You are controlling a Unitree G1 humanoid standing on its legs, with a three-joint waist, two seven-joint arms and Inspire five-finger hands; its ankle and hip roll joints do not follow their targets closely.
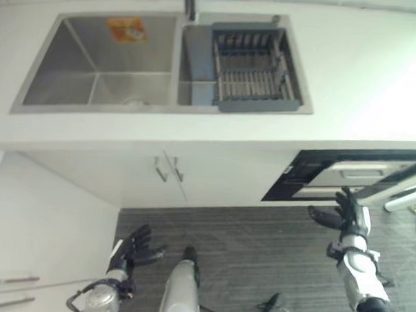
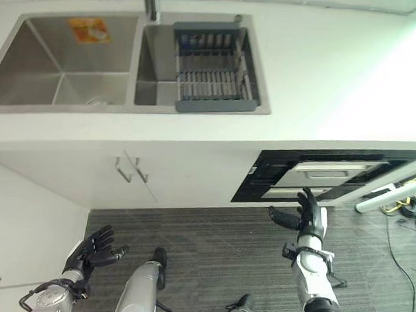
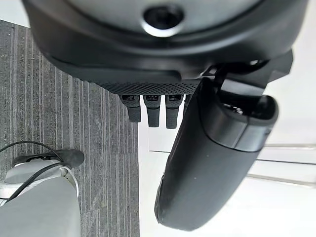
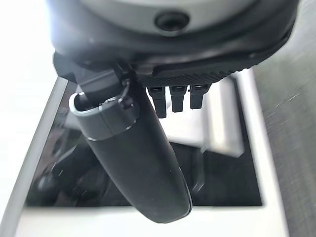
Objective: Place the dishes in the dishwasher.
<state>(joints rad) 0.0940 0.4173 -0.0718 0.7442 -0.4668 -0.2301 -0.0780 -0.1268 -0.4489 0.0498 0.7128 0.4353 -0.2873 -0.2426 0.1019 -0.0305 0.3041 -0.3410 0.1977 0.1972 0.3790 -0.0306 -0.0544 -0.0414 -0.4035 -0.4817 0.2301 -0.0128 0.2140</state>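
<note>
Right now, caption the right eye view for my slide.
Both open hands, left and right, raised before a double sink with drying rack; dishwasher at right.

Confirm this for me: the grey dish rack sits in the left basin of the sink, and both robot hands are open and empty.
Not quite. The grey dish rack sits in the right basin of the sink, as the left eye view shows; the left basin holds no rack. The rest stands: the left hand and the right hand are both open and empty.
</note>
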